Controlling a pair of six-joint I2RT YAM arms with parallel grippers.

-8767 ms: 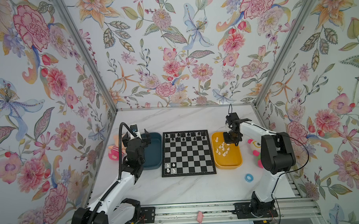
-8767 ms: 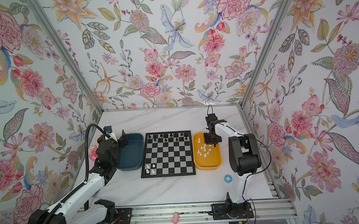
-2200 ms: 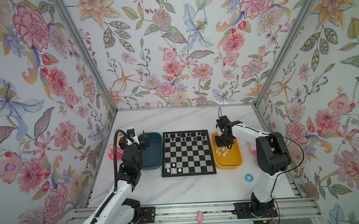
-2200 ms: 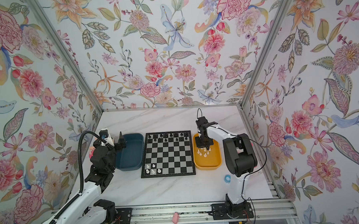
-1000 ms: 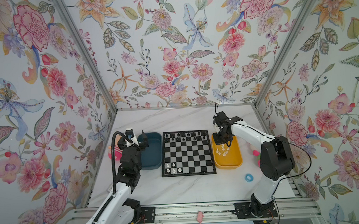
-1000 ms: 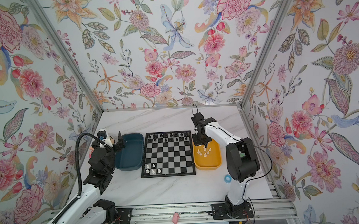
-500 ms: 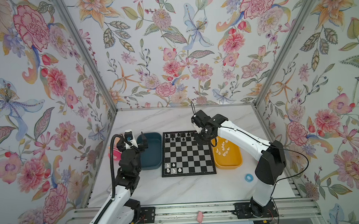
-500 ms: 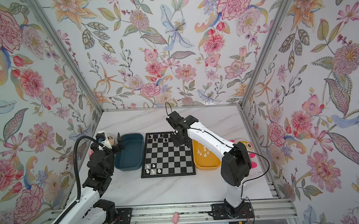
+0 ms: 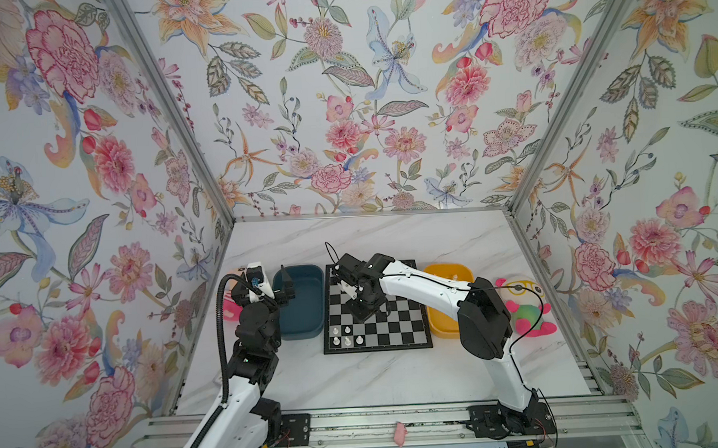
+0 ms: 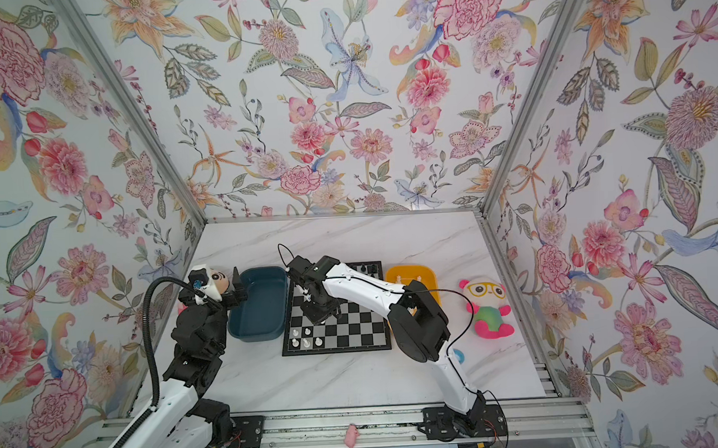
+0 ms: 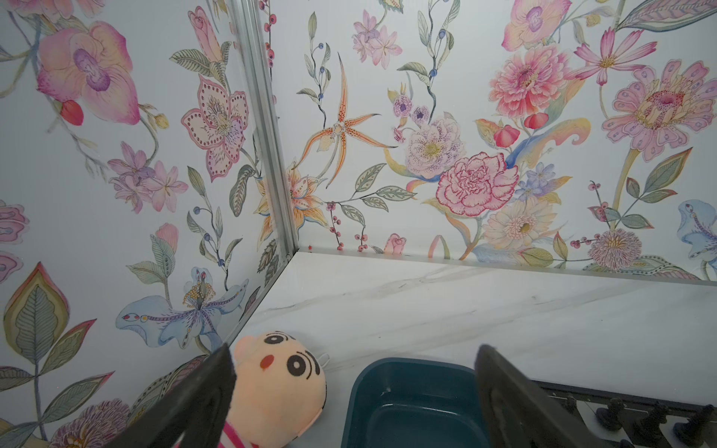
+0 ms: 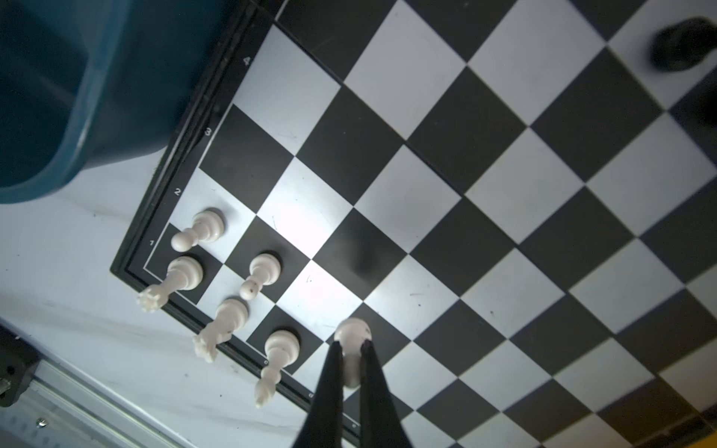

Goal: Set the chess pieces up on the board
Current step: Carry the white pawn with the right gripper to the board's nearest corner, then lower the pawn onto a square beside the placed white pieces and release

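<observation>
Swung from yellow tray [image 9: 439,329] to board [image 9: 399,329], the right jaws clench a white piece [image 12: 351,331] above its left half, where a skewed descent could topple set pieces [image 12: 264,267] near its corner; left jaws gape.

Two slim robot arms share one build. The left arm [image 9: 240,396] has glossy white shells on its long links and chunky matt black joint housings. A ribbed black cable hose [image 9: 219,322] loops along it, and a small white camera block with a blue lens [image 9: 254,275] sits at the wrist. The left tool [image 11: 353,349] has two broad, flat black fingers [image 11: 201,391] with tapered tips. The right arm [image 9: 431,292] has the same white shells and black joints, with a thin black cable [image 9: 514,287] trailing along it. The right tool [image 12: 350,343] has two narrow black fingers [image 12: 329,388]. Its foot is a black base block [image 9: 507,418].
</observation>
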